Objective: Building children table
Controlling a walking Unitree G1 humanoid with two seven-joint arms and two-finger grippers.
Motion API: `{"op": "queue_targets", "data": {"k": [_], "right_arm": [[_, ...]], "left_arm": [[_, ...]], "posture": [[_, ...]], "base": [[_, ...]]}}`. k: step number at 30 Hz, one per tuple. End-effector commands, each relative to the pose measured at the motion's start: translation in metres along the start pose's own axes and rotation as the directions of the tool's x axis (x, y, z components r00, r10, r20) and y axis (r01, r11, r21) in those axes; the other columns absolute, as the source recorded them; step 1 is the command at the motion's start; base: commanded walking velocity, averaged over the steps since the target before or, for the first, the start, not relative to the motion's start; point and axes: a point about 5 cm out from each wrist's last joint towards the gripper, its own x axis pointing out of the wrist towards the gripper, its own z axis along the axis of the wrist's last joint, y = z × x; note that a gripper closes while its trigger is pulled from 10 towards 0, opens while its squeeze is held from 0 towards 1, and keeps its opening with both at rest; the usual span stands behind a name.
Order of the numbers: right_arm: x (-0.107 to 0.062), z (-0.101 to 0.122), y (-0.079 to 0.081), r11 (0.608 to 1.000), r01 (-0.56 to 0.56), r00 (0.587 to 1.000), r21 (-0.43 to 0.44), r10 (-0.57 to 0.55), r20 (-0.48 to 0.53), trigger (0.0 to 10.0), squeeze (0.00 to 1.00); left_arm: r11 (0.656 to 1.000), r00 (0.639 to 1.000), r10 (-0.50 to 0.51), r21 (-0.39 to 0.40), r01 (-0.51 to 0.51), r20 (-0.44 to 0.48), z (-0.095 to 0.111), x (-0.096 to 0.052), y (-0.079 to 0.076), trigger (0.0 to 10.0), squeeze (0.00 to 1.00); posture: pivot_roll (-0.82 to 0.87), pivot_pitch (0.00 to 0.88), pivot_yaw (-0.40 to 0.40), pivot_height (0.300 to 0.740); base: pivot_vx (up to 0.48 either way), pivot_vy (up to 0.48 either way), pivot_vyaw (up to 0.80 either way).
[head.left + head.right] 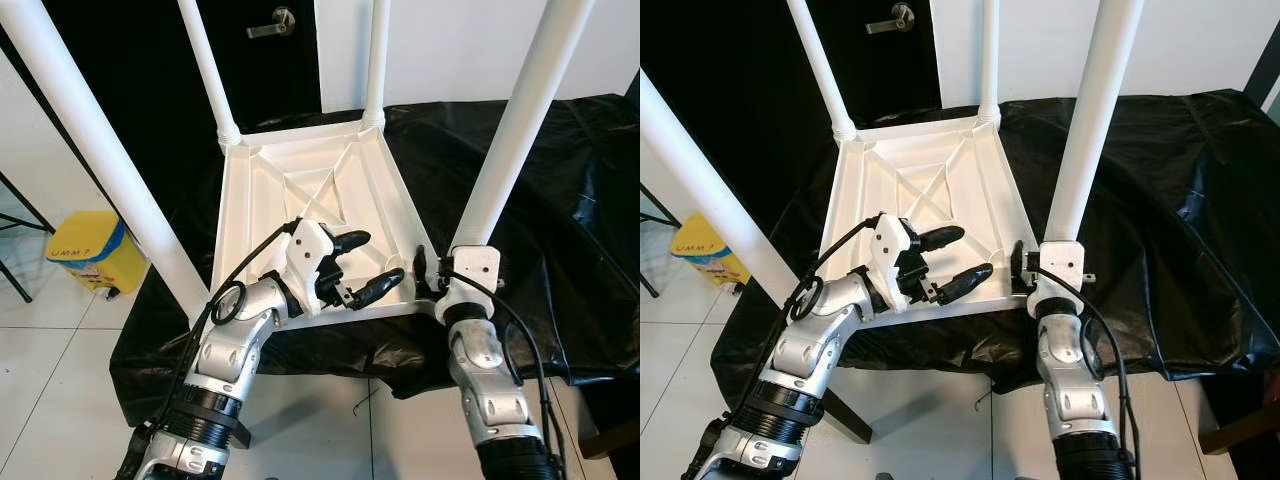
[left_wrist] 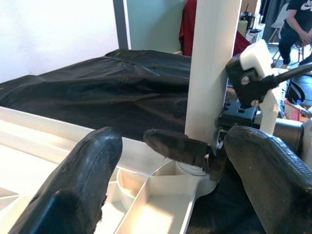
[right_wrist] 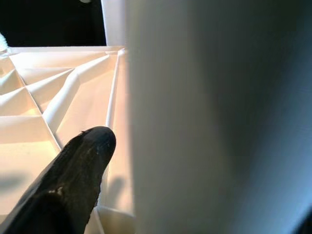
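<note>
Four white legs stand up from the upturned children's table [image 1: 300, 190], which lies underside-up on a worktop [image 1: 560, 200] draped in black cloth, its near edge right at the worktop's front edge; the left gripper [image 1: 365, 262] reaches in from the near left corner with its elbow bent, fingers [image 1: 352, 240] spread apart over the ribbed underside and holding nothing, pointed across toward the near right leg [image 1: 515, 130]; the right gripper [image 1: 435, 272] comes straight up from below at the near right corner, its fingers either side of that leg's base, though the wrist block hides whether they are clamped, so I cannot tell; leg tops are cut off by the frame; a yellow bin [image 1: 95, 250] sits on the tiled floor to the left, and open black cloth lies to the right
</note>
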Motion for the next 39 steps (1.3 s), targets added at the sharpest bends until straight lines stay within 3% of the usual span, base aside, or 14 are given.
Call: {"op": "queue_targets", "data": {"k": [1,3,4,8,10,13,18,23,24,25,39], "right_arm": [[-0.002,0.001,0.0,0.999,-0.041,0.999,0.022,0.041,0.012,10.0,1.0],[-0.002,0.002,-0.003,0.997,-0.069,0.997,0.023,0.069,0.021,10.0,1.0],[-0.002,0.003,-0.007,0.993,-0.118,0.993,0.022,0.117,0.028,10.0,0.0],[-0.001,0.004,-0.011,0.987,-0.159,0.987,0.028,0.158,0.031,10.0,0.0],[0.002,0.005,-0.018,0.96,-0.28,0.96,0.023,0.279,0.035,10.0,0.0],[0.004,0.006,-0.021,0.942,-0.336,0.941,0.004,0.336,0.036,10.0,0.0],[0.022,0.009,-0.027,0.855,-0.516,0.856,-0.044,0.517,0.006,10.0,0.0],[0.03,0.01,-0.028,0.836,-0.544,0.838,-0.064,0.545,-0.002,10.0,0.0],[0.031,0.009,-0.028,0.832,-0.55,0.835,-0.075,0.551,-0.008,7.8,0.0],[0.033,0.008,-0.029,0.827,-0.556,0.83,-0.079,0.557,-0.014,0.0,0.0],[0.028,-0.007,-0.038,0.798,-0.599,0.801,-0.064,0.596,-0.06,0.0,0.0]], "left_arm": [[0.997,0.997,0.081,0.005,-0.081,0.001,0.0,-0.001,0.007,10.0,0.0],[0.997,0.997,0.082,0.006,-0.082,0.001,0.0,-0.001,0.007,10.0,0.0],[0.997,0.997,0.082,0.007,-0.082,0.002,0.0,0.0,0.008,10.0,0.0],[0.997,0.997,0.082,0.008,-0.082,0.002,0.0,0.0,0.008,10.0,0.0],[0.997,0.997,0.083,0.009,-0.083,0.002,0.0,-0.001,0.009,10.0,0.0],[0.997,0.997,0.082,0.009,-0.082,0.001,0.0,-0.001,0.009,10.0,0.0],[0.997,0.997,0.073,0.012,-0.073,-0.003,0.0,-0.001,0.01,10.0,0.0],[0.997,0.997,0.071,0.015,-0.071,-0.002,0.001,0.0,0.011,10.0,0.0],[0.997,0.997,0.071,0.016,-0.071,-0.002,0.001,0.0,0.011,10.0,0.0],[0.997,0.997,0.072,0.017,-0.072,0.0,0.002,0.0,0.011,10.0,0.0],[0.996,0.996,0.086,0.01,-0.086,-0.006,-0.001,-0.005,0.008,10.0,0.0]], "posture": [[-0.13,0.0,0.045,0.74],[-0.13,0.0,0.046,0.74],[-0.13,0.0,0.047,0.74],[-0.13,0.0,0.047,0.74],[-0.13,0.0,0.051,0.74],[-0.13,0.0,0.056,0.74],[-0.13,0.0,0.066,0.74],[-0.12,0.0,0.064,0.74],[-0.12,0.0,0.061,0.74],[-0.12,0.0,0.061,0.74],[-0.1,0.0,0.047,0.74]], "base": [[0.0,0.0,0.0],[0.0,0.0,0.0],[0.0,0.0,0.0],[0.0,0.0,0.0],[0.0,0.0,0.0],[0.0,0.0,0.0],[0.0,0.0,0.0],[0.0,0.0,0.0],[0.0,0.0,0.0],[0.0,0.0,0.0],[0.0,0.0,0.0]]}}
